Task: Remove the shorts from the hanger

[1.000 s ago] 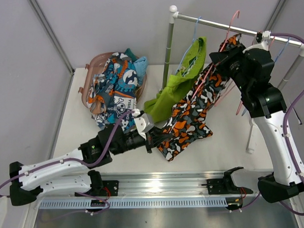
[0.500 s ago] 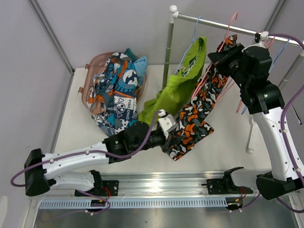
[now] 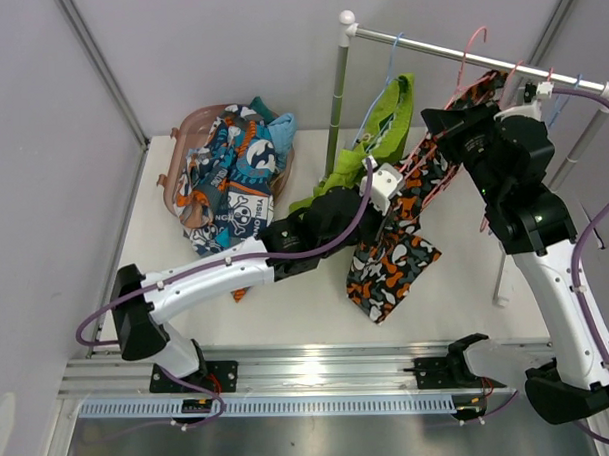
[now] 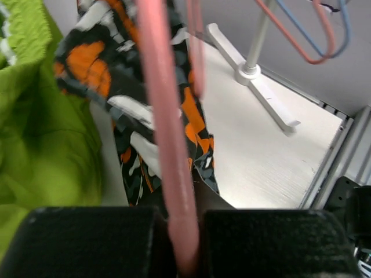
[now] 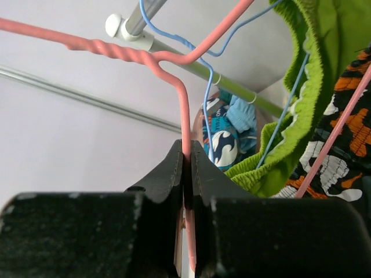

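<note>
The black-orange-white shorts (image 3: pixel 391 260) hang from a pink hanger (image 3: pixel 469 57) on the rail. My left gripper (image 3: pixel 398 190) is partway down the shorts. In the left wrist view it (image 4: pixel 184 243) is shut on the shorts' fabric, with the pink hanger's bar (image 4: pixel 165 116) passing in front. My right gripper (image 3: pixel 443 118) is shut on one arm of the hanger just past the twisted neck, as the right wrist view (image 5: pixel 186 147) shows. The lime green shorts (image 3: pixel 367 161) hang on a blue hanger (image 3: pixel 391 60) to the left.
A pink basket (image 3: pixel 196 127) at the back left holds the cartoon-print shorts (image 3: pixel 233 180), a dark teal pair (image 3: pixel 263 109) and a light blue pair (image 3: pixel 284 124). The rack's rail (image 3: pixel 428 49), post (image 3: pixel 338 97) and white foot (image 3: pixel 503 281) stand at the right. Bare hangers (image 3: pixel 555 89) hang further right.
My left gripper moved back and to the right, toward the rail. The shorts now hang straighter. My right gripper stayed almost in place with the hanger.
</note>
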You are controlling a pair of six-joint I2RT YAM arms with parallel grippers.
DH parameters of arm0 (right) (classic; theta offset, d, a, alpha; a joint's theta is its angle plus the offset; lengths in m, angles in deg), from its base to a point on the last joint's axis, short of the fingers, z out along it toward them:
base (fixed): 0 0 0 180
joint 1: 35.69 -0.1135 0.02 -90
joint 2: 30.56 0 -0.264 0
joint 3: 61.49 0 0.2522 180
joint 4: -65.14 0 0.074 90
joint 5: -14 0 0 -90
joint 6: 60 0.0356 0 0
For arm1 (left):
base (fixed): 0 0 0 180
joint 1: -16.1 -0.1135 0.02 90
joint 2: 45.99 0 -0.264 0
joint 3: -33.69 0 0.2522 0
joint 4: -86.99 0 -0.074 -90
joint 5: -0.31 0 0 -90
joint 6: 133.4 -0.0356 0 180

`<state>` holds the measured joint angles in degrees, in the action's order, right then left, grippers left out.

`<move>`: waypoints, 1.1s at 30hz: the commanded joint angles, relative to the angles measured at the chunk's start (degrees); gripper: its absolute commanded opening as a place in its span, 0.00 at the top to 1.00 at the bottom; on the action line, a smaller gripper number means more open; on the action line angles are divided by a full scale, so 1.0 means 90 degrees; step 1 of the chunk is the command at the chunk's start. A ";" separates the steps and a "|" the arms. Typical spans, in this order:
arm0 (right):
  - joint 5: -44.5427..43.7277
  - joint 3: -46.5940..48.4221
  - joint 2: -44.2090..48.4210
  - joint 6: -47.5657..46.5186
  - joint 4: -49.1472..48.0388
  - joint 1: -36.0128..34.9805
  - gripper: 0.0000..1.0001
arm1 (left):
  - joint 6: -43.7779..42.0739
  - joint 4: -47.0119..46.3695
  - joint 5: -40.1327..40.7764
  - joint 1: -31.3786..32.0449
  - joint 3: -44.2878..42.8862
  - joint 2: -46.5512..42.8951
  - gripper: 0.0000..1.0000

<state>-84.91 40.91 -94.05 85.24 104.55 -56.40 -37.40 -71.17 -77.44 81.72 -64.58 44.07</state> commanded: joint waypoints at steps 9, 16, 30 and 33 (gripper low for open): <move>0.0899 0.1079 -0.0397 -0.0348 0.0316 0.0425 1.00 | 0.0603 0.0302 0.0532 -0.0163 0.1497 -0.2260 1.00; 0.2666 0.0642 -0.0466 0.1364 -0.0747 0.1557 1.00 | 0.0690 0.1193 0.1363 -0.0163 0.2562 -0.3853 1.00; 0.3939 -0.0865 0.0149 0.4193 -0.2499 0.1452 1.00 | 0.0671 -0.0545 0.1188 -0.0163 0.2428 -0.2792 1.00; 0.3968 -0.0670 0.0257 0.4330 -0.2391 0.1383 1.00 | 0.0506 -0.0663 0.1139 -0.0163 0.1833 -0.2118 1.00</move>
<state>-50.94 30.79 -94.90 120.72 88.25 -43.42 -31.54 -70.56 -66.36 80.08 -41.37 22.44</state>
